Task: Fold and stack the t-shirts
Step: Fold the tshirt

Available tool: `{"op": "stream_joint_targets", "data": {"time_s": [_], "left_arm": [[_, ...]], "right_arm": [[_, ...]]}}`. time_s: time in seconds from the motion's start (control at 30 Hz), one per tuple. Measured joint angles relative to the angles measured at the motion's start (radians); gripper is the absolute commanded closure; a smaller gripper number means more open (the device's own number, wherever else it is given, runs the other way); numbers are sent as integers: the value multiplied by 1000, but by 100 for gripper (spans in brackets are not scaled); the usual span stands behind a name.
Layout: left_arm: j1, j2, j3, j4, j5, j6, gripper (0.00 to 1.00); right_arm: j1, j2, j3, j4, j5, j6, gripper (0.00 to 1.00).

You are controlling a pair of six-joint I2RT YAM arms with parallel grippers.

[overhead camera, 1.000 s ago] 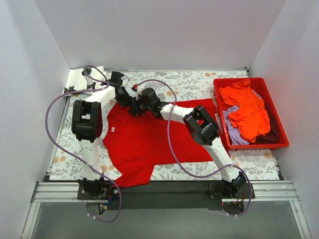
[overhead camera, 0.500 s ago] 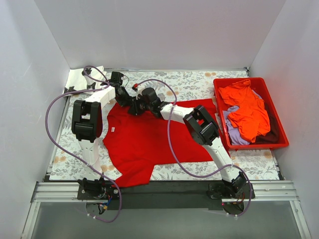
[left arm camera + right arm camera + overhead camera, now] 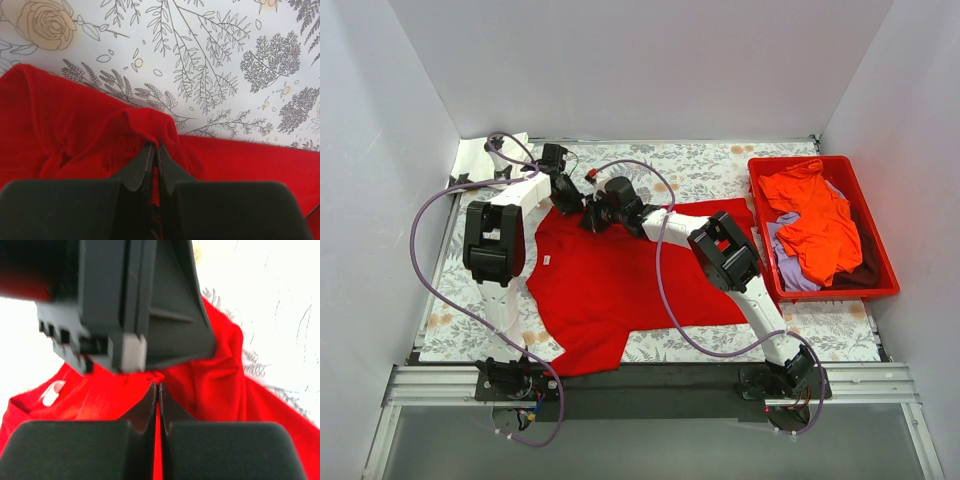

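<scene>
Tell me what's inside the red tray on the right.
In the red tray, an orange t-shirt lies on top, over a lavender t-shirt and a dark garment. Anything beneath them is covered.

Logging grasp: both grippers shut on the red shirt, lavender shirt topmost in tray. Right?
No: the orange shirt is topmost in the tray, lavender shirt beneath, per the top external view. Left gripper and right gripper are shut on the red shirt.

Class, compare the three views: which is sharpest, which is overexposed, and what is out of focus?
Top external: even light, soft shadows, red t-shirt sharp. Left wrist: floral tablecloth crisp; the left gripper has a dark foreground body. Right wrist: tablecloth blown out white; the left gripper, close above the right gripper, is blurred.
</scene>
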Motion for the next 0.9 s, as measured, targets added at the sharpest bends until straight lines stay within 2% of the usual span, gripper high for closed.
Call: {"op": "stream_joint_targets", "data": {"time_s": [0.2,0.37,0.6,0.9], "left_arm": [[10,-42,-4,-48,-27,0,100],[20,-171,-84,-86,-63,-5,100],[26,-480,-323,-105,-92,-24,100],[18,-776,-602,-122,-58,-75,100]], "right_arm": [[0,-101,-114,-6,-44,-29,99],[-2,-273,-238,-8,-104,-77,99],[-3,-435,-382,-45,-172,-176,99],[-3,-463,-498,-167,-206,-298,99]]}}
